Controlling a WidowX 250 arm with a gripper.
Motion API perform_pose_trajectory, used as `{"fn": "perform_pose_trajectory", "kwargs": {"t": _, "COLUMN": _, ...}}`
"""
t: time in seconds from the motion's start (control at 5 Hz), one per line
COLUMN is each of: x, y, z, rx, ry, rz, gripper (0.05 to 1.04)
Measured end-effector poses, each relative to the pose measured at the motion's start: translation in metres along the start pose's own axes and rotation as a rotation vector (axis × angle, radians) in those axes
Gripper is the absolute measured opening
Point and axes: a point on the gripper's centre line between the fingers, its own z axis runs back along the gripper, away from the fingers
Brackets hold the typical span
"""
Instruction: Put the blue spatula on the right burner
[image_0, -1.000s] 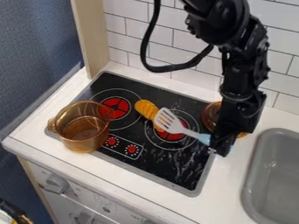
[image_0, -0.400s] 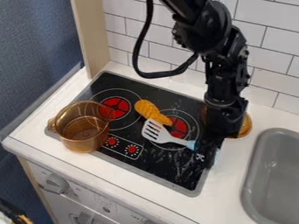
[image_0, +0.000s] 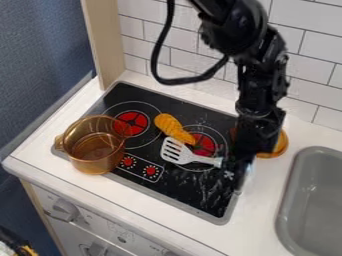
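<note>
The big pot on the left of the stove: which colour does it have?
Transparent amber-brown, best seen in the camera view.

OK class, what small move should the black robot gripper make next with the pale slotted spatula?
Probably close the gripper on the handle again, then ease it slightly towards the white tiled wall, bringing the spatula along: its head overlaps only the front-left part of the right burner, leaving much of the red centre uncovered.
</note>
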Motion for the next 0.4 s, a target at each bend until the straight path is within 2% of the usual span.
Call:
{"fn": "perform_pose_trajectory", "kwargs": {"t": 0.2, "x": 0.004, "y": -0.002, "z": 0.034, "rx": 0.107, "ry": 0.007, "rz": -0.008, "gripper": 0.998}}
{"fn": "perform_pose_trajectory", "kwargs": {"t": 0.4, "x": 0.007, "y": -0.007, "z": 0.051, "rx": 0.164, "ry": 0.011, "rz": -0.005, "gripper": 0.998}}
